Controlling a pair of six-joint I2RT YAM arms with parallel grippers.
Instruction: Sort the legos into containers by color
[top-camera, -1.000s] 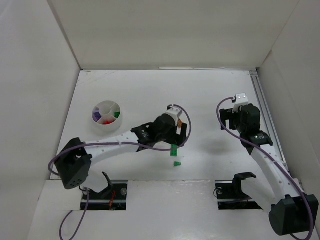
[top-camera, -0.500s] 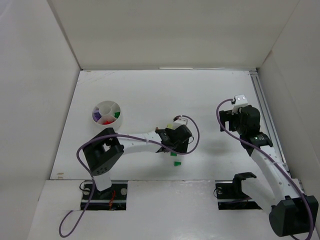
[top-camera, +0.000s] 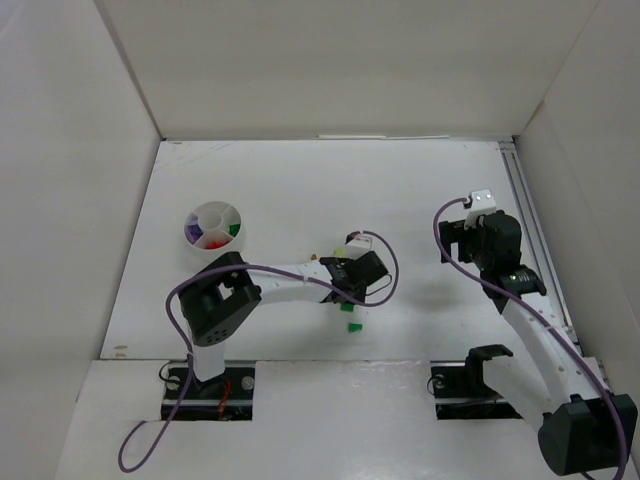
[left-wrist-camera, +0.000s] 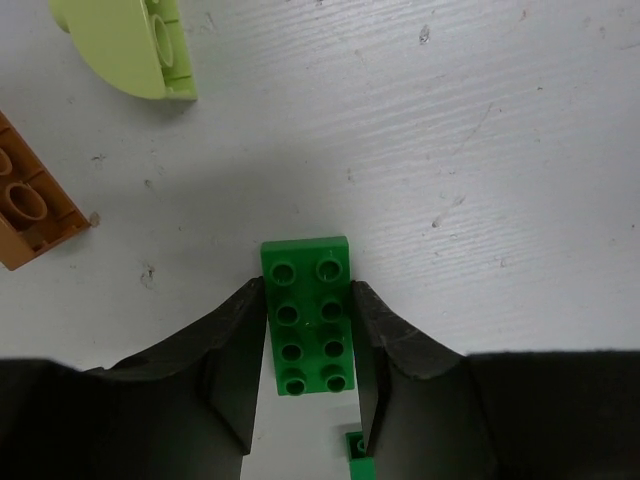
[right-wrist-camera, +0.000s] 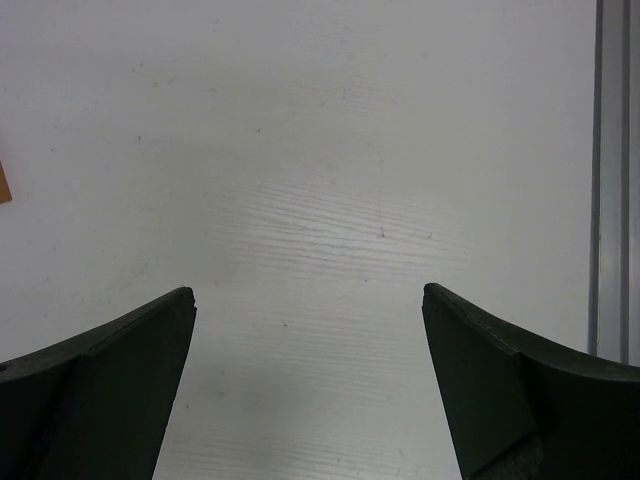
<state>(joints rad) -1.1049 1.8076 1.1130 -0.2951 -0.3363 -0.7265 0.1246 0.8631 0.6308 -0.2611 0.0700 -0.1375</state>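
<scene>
The sorting is partly done. In the top view the round divided container (top-camera: 214, 253) is already holding some legos: a purple one (top-camera: 192, 232), a red one (top-camera: 213, 241) and a green one (top-camera: 233, 229), each in its own compartment. How many are lying in each compartment is too small to tell. Several bricks are not yet sorted and are lying on the white table (top-camera: 280, 180).

In the left wrist view, the left gripper (left-wrist-camera: 308, 300) is standing low over the table with its jaws narrow. They are pressing on both long sides of a green two-by-four brick (left-wrist-camera: 306, 270), which is lying flat with the studs up. The far end of this brick is sticking out past the fingertips toward twelve o'clock. By judgement, the brick is gripped but not yet lifted.

From this brick, a pale green rounded brick (left-wrist-camera: 130, 45) is lying well apart at eleven o'clock. An orange-brown brick (left-wrist-camera: 30, 205) is lying at about ten o'clock, half out of the picture. A second small green brick (left-wrist-camera: 358, 470) is showing at five o'clock, near but not touching. In the top view, the container is standing at ten o'clock from the left gripper, well apart from it.

The right gripper (right-wrist-camera: 308, 292) is hanging with its jaws wide and is holding nothing.
</scene>
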